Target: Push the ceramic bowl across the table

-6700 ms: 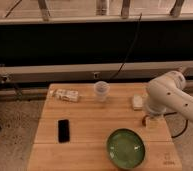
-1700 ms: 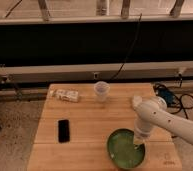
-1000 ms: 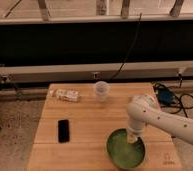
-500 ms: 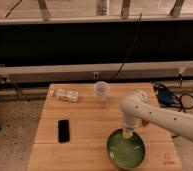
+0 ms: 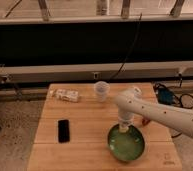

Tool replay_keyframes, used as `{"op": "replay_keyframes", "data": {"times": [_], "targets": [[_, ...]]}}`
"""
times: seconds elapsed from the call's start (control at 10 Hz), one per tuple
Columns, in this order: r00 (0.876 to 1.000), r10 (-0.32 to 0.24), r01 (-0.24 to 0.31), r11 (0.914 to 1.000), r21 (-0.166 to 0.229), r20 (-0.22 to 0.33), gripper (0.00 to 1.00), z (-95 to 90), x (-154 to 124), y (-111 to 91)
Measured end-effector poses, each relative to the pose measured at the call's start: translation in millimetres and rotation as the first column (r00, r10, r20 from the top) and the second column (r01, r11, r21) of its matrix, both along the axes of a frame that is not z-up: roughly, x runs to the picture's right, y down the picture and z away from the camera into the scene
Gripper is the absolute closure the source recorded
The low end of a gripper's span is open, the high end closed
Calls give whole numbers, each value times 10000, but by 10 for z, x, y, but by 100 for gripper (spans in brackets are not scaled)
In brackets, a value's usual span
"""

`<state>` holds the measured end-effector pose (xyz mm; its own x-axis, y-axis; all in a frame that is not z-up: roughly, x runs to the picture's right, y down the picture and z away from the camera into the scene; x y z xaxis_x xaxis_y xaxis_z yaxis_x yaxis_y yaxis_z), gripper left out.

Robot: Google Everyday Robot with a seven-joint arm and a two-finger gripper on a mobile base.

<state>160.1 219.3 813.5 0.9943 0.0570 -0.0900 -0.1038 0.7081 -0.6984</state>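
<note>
End effector: the end effector point(image 5: 124, 127) points down from the white arm point(image 5: 160, 114), its tip at the far rim of the ceramic bowl, about touching it; whether it is spread or closed, or holds anything, cannot be told
Ceramic bowl: the ceramic bowl point(image 5: 126, 145) sits upright on the near right part of the desk, close to the near edge
Desk: the desk point(image 5: 87, 127) is light wood with plank seams
Clear cup: the clear cup point(image 5: 102, 91) stands upright near the far edge, well apart from the bowl
Phone: the black phone point(image 5: 63, 130) lies flat on the left side
Packet: the small packet point(image 5: 67, 95) lies at the far left corner
</note>
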Motion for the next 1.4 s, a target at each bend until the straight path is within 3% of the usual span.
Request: {"op": "replay_keyframes", "data": {"times": [0.6, 0.9, 1.1, 1.4], "targets": [[9962, -796, 787, 9965, 266, 350, 97, 205, -332, -172], [9913, -1201, 1184, 9924, 334, 540, 97, 218, -477, -179], [9828, -1693, 1665, 9851, 431, 743, 97, 214, -717, -162], [9742, -2071, 2026, 9776, 566, 899, 97, 255, -799, -191]]}}
